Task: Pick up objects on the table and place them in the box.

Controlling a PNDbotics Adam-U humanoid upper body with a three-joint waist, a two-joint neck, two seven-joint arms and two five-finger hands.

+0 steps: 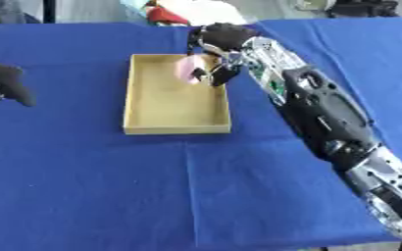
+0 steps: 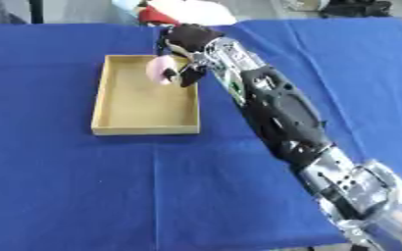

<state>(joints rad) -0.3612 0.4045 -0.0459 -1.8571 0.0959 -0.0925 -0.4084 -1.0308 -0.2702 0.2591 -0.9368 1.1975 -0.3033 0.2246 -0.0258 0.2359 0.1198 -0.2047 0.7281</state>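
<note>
Holding a small pale pink round object (image 1: 188, 68) over the far right corner of the shallow tan wooden box (image 1: 136, 98), the black-and-silver right hand (image 1: 220, 41) has its fingers curled down round it, so it is grasping, not released.

Left eye view: the pink object hangs just under the right hand, pinched between dark fingertips (image 1: 222, 74), above the box's interior near its right wall. Risk, as a judgement: the object sits close to that right rim, so a release here could clip the wall and tip the object out onto the blue cloth-covered desk (image 1: 238, 186). A low fingertip could also catch the rim and shove the box, since nothing seems to pin it. The box floor looks bare otherwise. The left hand (image 1: 5, 84) shows at the left edge, well apart from the box, fingers loosely curled and holding nothing.

Right eye view: same grasp; the pink object (image 2: 161, 69) reads as inside the box outline, between the far wall and the right wall (image 2: 197, 105), with the right hand (image 2: 190, 38) directly above and slightly behind it. Whether the object touches the box floor cannot be told. The forearm is raised above the desk and angles away from the box toward the near right, but the hand is close to the right wall, so a sideways retreat could nudge the box. The left hand does not show here.
</note>
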